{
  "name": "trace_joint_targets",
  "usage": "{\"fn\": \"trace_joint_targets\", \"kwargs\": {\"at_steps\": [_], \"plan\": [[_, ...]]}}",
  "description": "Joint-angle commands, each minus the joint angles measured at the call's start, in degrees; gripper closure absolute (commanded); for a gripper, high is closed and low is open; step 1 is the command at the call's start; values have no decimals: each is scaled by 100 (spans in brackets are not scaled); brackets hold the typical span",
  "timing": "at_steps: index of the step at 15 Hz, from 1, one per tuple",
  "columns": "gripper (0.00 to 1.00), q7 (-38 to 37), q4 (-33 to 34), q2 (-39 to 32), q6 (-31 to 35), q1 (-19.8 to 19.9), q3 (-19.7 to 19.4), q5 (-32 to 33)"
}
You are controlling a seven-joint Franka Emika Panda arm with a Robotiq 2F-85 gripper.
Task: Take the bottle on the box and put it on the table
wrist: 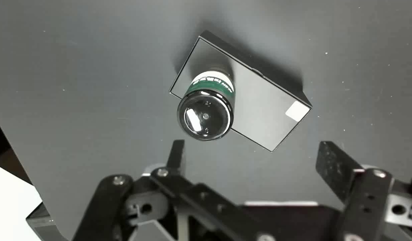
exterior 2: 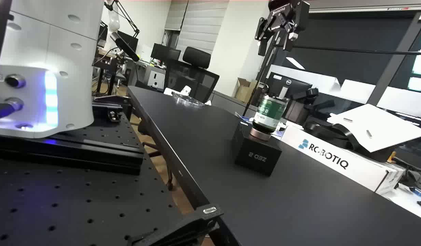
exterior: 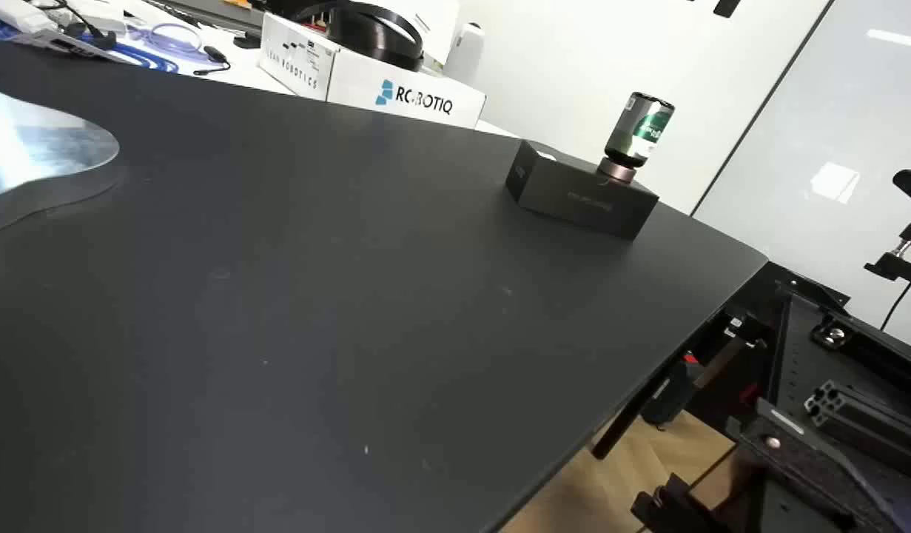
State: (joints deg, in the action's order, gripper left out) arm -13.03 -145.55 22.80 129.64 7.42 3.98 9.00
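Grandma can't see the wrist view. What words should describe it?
A shiny cylindrical bottle with a green and white label stands upside down on a low black rectangular box, seen from above. Under the box is a matte dark table. Open black jaws show at the bottom, holding nothing.

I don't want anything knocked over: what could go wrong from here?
The green-labelled, glossy cylindrical bottle stands upside down on its narrower copper-coloured cap, so a nudge might topple it.
It sits near one end of the black rectangular box, so it could fall off.
The open black tool has the bottle off to one side in the wrist view, so descending unaligned might bump it.
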Motion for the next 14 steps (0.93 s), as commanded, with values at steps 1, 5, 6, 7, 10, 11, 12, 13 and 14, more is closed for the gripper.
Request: {"fn": "trace_joint_targets", "kwargs": {"at_steps": [1,5,6,7,10,11,12,13,14], "plan": [[0,-24,10,-2,-19,-78,-76,35],[0,-24,10,-2,-19,-78,-76,35],[0,-24,10,-2,-19,-78,-76,35],[0,-24,10,-2,-19,-78,-76,35],[0,-33,-1,-53,147,-94,-118,-60],[0,-60,22,-96,148,-97,-133,-108],[0,-35,42,-176,221,-115,-184,-212],[0,-55,67,-252,251,-106,-210,-279],[0,-94,79,-329,292,-88,-236,-334]]}}
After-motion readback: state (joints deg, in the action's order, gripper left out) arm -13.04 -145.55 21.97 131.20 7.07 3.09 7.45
